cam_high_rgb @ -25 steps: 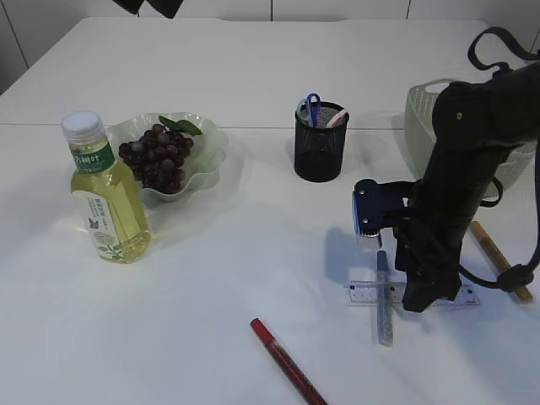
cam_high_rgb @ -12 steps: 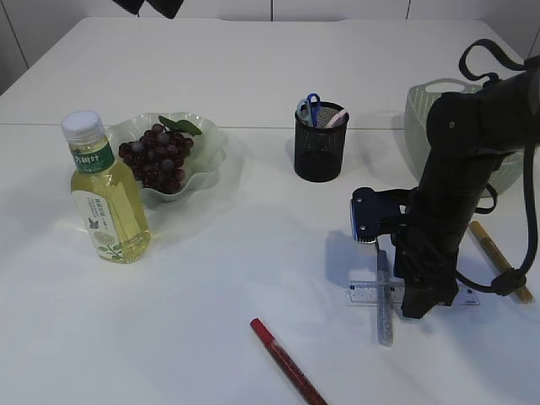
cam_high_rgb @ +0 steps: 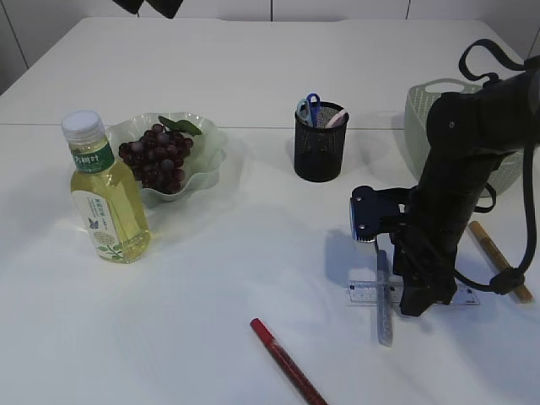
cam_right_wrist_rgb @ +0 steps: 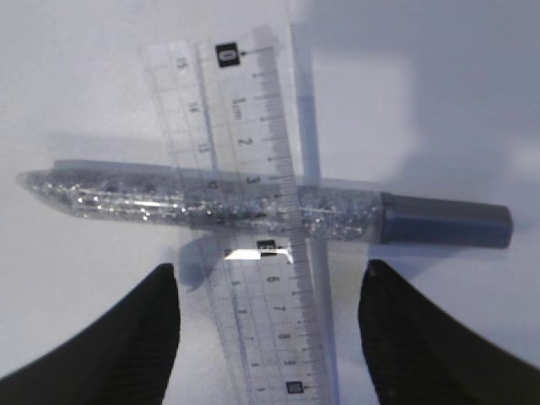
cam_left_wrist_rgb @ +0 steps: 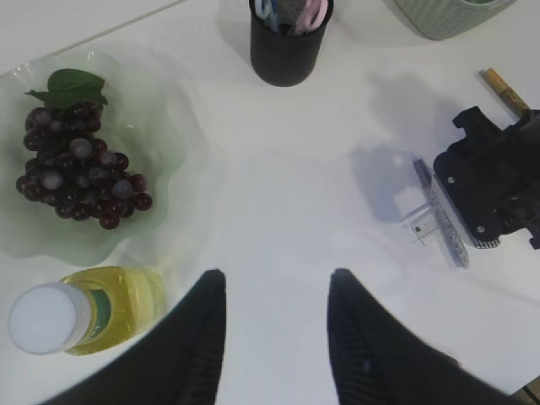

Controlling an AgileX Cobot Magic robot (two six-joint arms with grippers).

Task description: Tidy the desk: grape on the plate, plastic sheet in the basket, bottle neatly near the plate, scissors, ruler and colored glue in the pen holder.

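1. Against the exterior picture of half a second ago almost nothing is changed: the right gripper (cam_high_rgb: 419, 302) is seen in the same low spot at the lower right, directly over the ruler (cam_high_rgb: 371, 293); a full second ago the arm was a little further right and its elbow higher.
2. In the right wrist view the right gripper (cam_right_wrist_rgb: 268, 337) is spread wide, with nothing held; its two dark fingers (cam_right_wrist_rgb: 135, 337) stand at the lower left and lower right of the frame, with the ruler (cam_right_wrist_rgb: 253, 211) running down between them.
3. The ruler is clear plastic, flat on the table (cam_high_rgb: 253, 278). In the wrist view its long axis runs nearly top to bottom, tilted slightly; in the exterior view it runs left to right.
4. A silver glitter glue pen (cam_right_wrist_rgb: 211, 202) lies crossed with the ruler, its grey cap pointing to the right of the wrist frame.
5. The left gripper (cam_left_wrist_rgb: 274, 291) is open and empty at the bottom of its view.
6. The pen holder (cam_high_rgb: 320, 142) stands at upper centre, the grapes (cam_high_rgb: 157, 157) on the plate (cam_high_rgb: 207, 139) at left, the bottle (cam_high_rgb: 103, 194) just beside it.
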